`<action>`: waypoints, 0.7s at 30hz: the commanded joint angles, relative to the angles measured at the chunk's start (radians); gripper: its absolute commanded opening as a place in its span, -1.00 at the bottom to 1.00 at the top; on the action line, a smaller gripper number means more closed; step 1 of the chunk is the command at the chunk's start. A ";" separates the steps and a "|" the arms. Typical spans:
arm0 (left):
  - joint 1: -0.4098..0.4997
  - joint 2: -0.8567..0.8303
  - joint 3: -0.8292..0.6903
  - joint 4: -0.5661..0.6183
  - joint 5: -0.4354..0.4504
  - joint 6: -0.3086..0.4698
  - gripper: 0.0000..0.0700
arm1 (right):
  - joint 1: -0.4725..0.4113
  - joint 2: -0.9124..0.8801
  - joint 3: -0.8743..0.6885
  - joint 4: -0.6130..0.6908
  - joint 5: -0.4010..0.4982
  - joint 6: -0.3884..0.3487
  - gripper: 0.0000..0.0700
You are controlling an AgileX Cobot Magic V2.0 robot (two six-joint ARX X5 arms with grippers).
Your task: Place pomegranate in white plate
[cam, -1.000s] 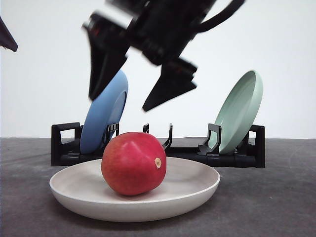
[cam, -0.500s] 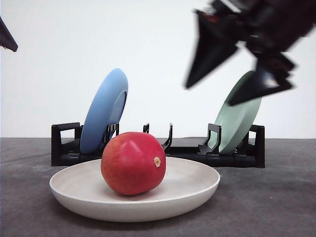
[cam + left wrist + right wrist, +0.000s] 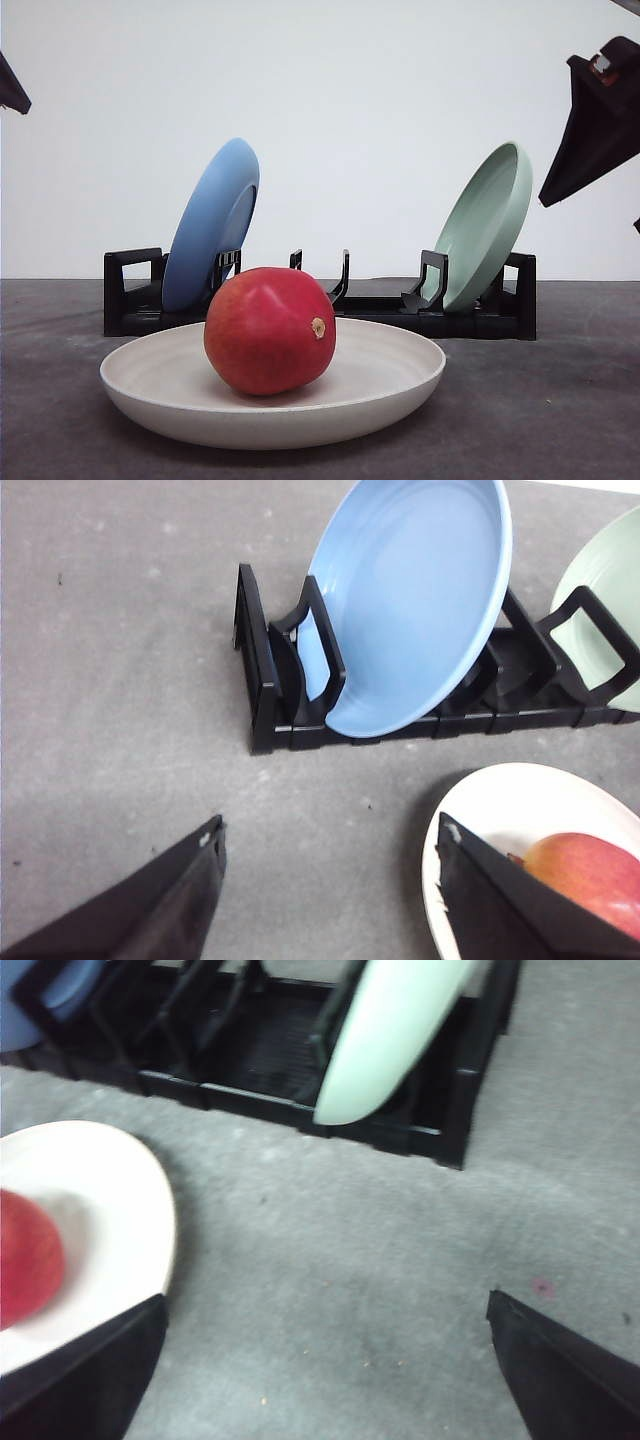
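Observation:
The red pomegranate [image 3: 270, 330] lies in the middle of the white plate [image 3: 400, 385], its tan nub turned to the right. Nothing is touching it. My right gripper [image 3: 326, 1298] is open with nothing in it, above bare table to the right of the plate; one of its fingers [image 3: 598, 130] shows high at the right edge of the front view. My left gripper [image 3: 330, 828] is open too, over the table left of the plate. The pomegranate [image 3: 590, 880] and the plate's rim [image 3: 480, 800] sit beside its finger there.
A black dish rack [image 3: 380, 310] stands behind the plate, with a blue plate [image 3: 212, 225] leaning at its left and a pale green plate [image 3: 488, 222] leaning at its right. Grey tabletop [image 3: 350, 1240] lies between rack and white plate.
The right gripper has swung from above the pomegranate to the far right and stayed open. The pomegranate and plate have not moved. The left arm has just begun to move slightly.

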 commanded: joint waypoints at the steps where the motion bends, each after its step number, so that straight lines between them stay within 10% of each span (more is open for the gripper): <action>1: -0.001 0.005 0.006 0.001 0.001 -0.001 0.12 | 0.004 0.007 0.004 0.009 0.009 -0.016 0.86; 4: -0.001 0.003 0.006 -0.011 0.001 0.000 -0.01 | 0.004 0.007 0.004 0.006 0.030 -0.015 0.57; 7: -0.001 0.003 0.006 -0.010 0.002 0.000 -0.99 | 0.004 0.007 0.004 0.005 0.045 -0.017 -0.93; 21: -0.001 0.002 0.006 0.004 0.001 -0.001 -1.00 | 0.004 0.007 0.004 0.025 0.051 -0.026 -0.91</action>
